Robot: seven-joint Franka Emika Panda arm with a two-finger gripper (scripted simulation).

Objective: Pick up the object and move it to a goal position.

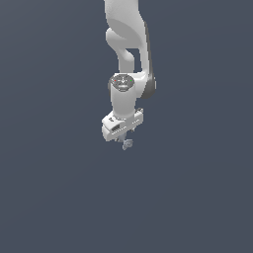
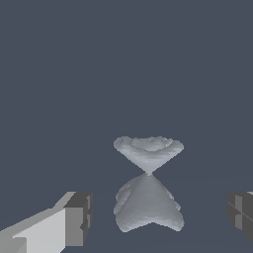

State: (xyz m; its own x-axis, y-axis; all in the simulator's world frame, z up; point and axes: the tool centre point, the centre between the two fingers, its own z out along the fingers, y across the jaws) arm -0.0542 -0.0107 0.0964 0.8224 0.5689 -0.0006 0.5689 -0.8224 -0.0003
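The white pincer (image 2: 157,217) stands spread apart. The tiny pale grey-blue knobby object (image 2: 148,190) sits between its dark fingertips (image 2: 79,217), touching neither.

The arm (image 1: 126,44) is glossy white with rounded, bulbous links and a dark grey seam along one side. Above the pincer (image 1: 127,140), a round dark grey disc (image 1: 121,82) carries small red and green marks. The pincer body is a white box with a dark recess. Its fingers (image 2: 74,220) are white, tipped with dark grey blocky pads (image 2: 241,213).
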